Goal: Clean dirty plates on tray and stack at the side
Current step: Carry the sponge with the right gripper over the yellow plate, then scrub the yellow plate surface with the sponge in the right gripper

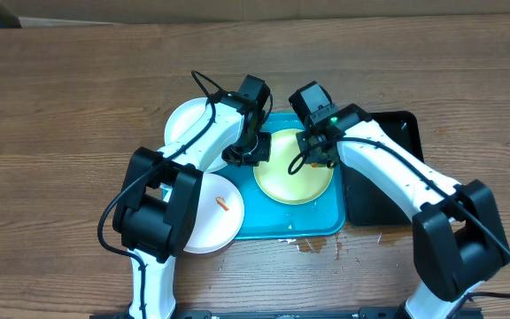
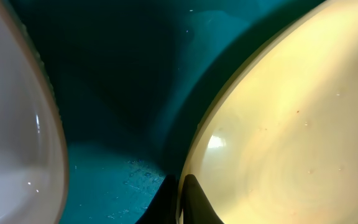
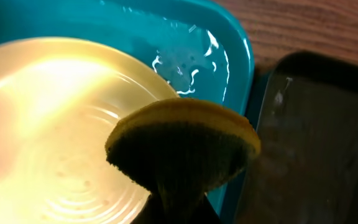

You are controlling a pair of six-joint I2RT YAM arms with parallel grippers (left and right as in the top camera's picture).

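A round yellow, dark-faced sponge (image 3: 182,146) is pinched in the right pincer (image 3: 176,202). The pale round plate with lime-green rim (image 2: 291,124), in the turquoise-blue rectangular plastic tray (image 2: 117,87), is clamped at its edge by the left pincer (image 2: 180,199). It is judged stiff, light and wet-slippery; the rim is the hold.

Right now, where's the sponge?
In the right wrist view the sponge is pinched in the right tool, by the right edge of the pale plate on the turquoise tray, with the black tray to its right.
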